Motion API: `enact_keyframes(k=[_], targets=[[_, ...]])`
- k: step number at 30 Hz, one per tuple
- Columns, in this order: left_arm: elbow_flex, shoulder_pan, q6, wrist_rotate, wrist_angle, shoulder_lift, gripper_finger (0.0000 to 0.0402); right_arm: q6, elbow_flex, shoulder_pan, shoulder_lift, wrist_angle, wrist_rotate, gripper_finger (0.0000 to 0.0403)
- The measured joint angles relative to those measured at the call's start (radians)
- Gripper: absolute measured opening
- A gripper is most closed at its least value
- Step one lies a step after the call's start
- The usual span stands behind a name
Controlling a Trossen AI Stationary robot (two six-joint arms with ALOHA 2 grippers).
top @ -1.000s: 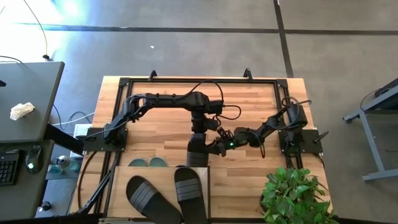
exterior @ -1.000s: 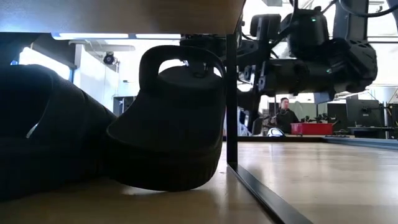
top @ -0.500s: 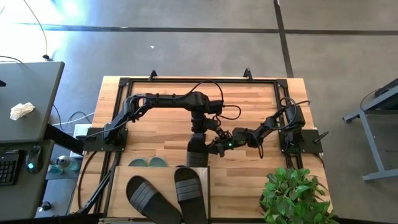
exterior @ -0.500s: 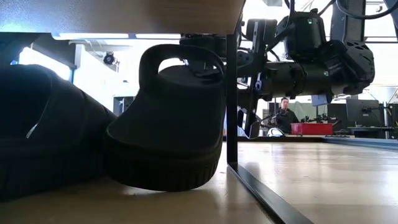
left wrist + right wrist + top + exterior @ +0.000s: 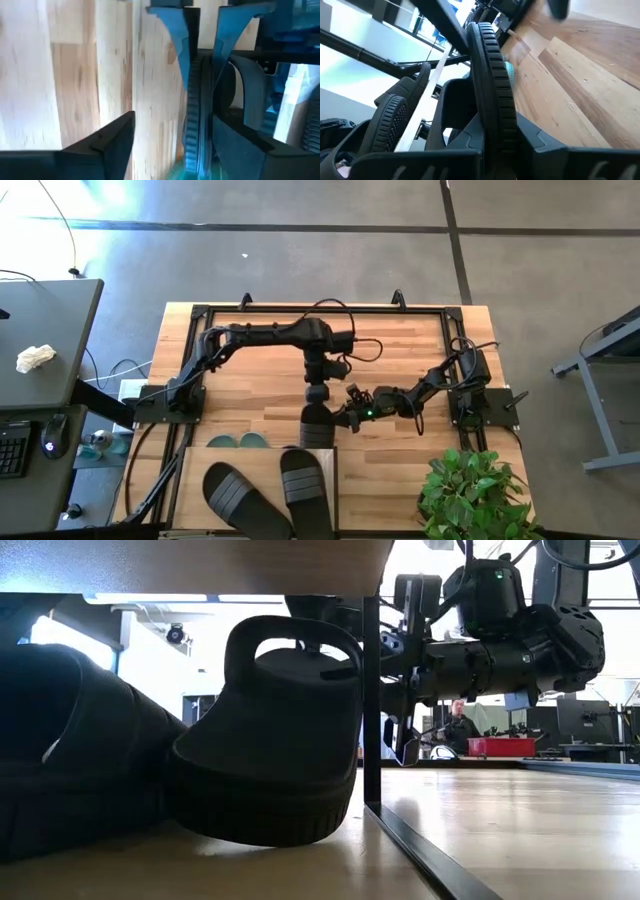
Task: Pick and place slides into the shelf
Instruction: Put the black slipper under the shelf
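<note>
Right tool (image 5: 345, 418) pinches a black slide (image 5: 318, 423) by its sole edge (level, sole down, at the shelf (image 5: 400, 480)); left tool (image 5: 316, 392) hangs above, fingers spread, clear of it.

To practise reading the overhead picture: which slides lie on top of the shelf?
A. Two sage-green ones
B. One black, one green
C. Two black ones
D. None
C: two black slides lie on the shelf's top board; the green pair is below its edge.
</note>
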Motion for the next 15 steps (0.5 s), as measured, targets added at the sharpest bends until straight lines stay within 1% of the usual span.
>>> enact_keyframes(k=[5, 7, 11, 15], targets=[[0.062, 0.037, -0.006, -0.009, -0.096, -0.001, 0.0286, 0.01, 0.0, -0.012, 0.0, 0.0, 0.001, 0.0029], [0.107, 0.042, -0.005, -0.047, -0.145, 0.0, 0.0298, 0.021, 0.0, -0.024, 0.0, 0.0, 0.002, 0.0029], [0.255, 0.049, 0.006, -0.103, -0.245, 0.001, 0.0312, 0.049, -0.001, -0.057, 0.0, -0.001, -0.002, 0.0029], [0.395, 0.046, -0.022, -0.131, -0.239, -0.019, 0.0316, 0.059, -0.001, -0.091, 0.0, -0.001, -0.039, 0.0029]])
